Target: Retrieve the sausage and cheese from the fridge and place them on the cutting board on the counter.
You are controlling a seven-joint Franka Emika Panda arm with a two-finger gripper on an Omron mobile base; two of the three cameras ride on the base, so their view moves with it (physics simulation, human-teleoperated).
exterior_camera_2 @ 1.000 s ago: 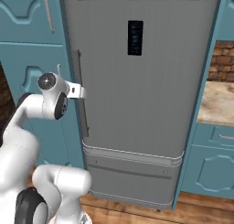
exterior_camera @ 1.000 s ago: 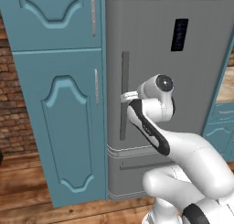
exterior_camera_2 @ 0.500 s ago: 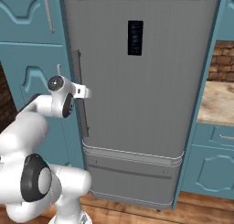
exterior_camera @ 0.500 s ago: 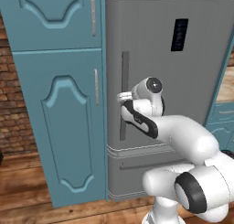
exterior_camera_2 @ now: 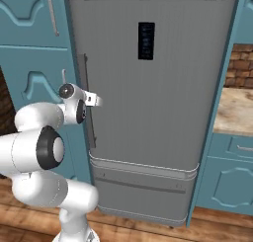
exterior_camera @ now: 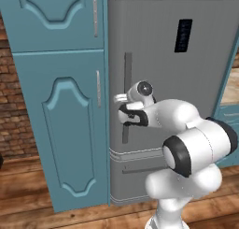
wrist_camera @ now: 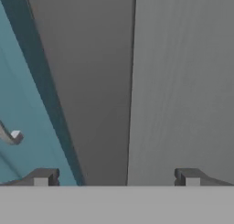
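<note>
The grey fridge (exterior_camera: 186, 92) (exterior_camera_2: 163, 117) stands shut, so the sausage and the cheese are hidden. My gripper (exterior_camera: 122, 107) (exterior_camera_2: 95, 100) is right at the fridge's long vertical handle (exterior_camera: 127, 78) (exterior_camera_2: 87, 78), about halfway down it. In the hand view the gripper (wrist_camera: 116, 179) is open, with nothing between its fingertips (wrist_camera: 43, 177), and the handle groove (wrist_camera: 131, 81) runs up between them. A strip of the beige counter (exterior_camera_2: 237, 110) shows to the right of the fridge. The cutting board is out of view.
Tall teal cabinets (exterior_camera: 60, 106) (exterior_camera_2: 34, 43) flank the fridge on the left, with a thin metal pull (exterior_camera: 98, 88) close to the gripper. Below the fridge door is its drawer front (exterior_camera_2: 143, 186). Teal lower cabinets (exterior_camera_2: 227, 177) sit under the counter. The floor is wood.
The hand has moved in closer to the fridge handle, and the arm's elbow has swung forward and up. The jaws have stayed open.
</note>
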